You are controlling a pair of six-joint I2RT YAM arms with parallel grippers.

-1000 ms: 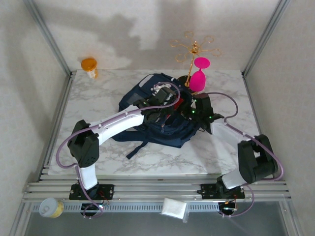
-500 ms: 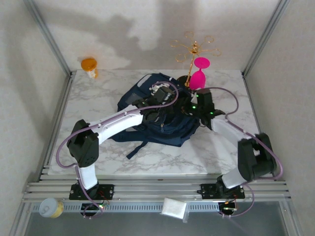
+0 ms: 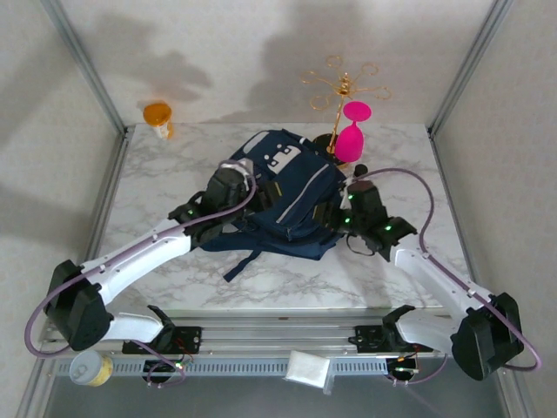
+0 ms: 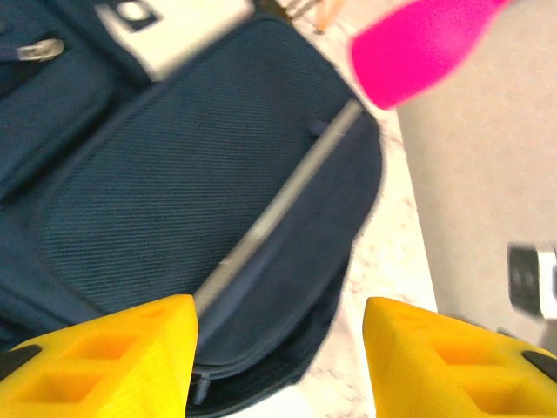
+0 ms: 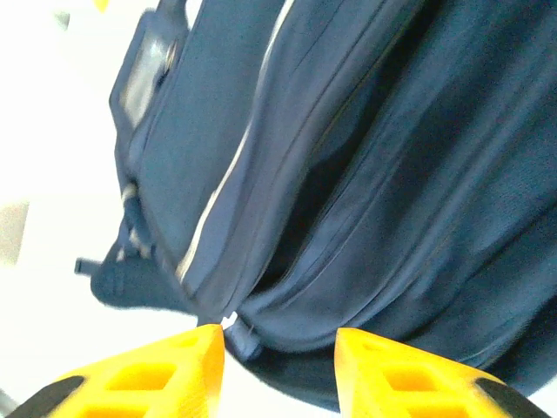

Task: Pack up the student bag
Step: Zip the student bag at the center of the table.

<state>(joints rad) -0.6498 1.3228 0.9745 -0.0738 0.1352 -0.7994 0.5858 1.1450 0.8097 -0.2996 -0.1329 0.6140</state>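
The student bag [image 3: 287, 196], navy with light grey patches and a pale stripe, lies flat in the middle of the marble table. My left gripper [image 3: 244, 198] hovers over the middle of the bag. In the left wrist view its yellow fingers [image 4: 113, 357] stand apart with nothing between them [image 4: 278, 353], over the bag's striped front [image 4: 191, 200]. My right gripper [image 3: 339, 218] is at the bag's right edge. Seen from the right wrist, it is open and empty [image 5: 278, 370], just short of the bag's zippered seams [image 5: 365, 192].
A pink wine glass [image 3: 352, 139] and a gold wire stand [image 3: 341, 87] sit right behind the bag's far right corner. An orange bottle [image 3: 158, 116] stands at the back left. Bare marble [image 3: 157, 183] lies left of the bag. A dark strap [image 3: 244, 261] trails toward the front.
Both grippers have opened and let go of the bag. Both arms have drawn back a little, and the bag now lies flatter with its front showing.
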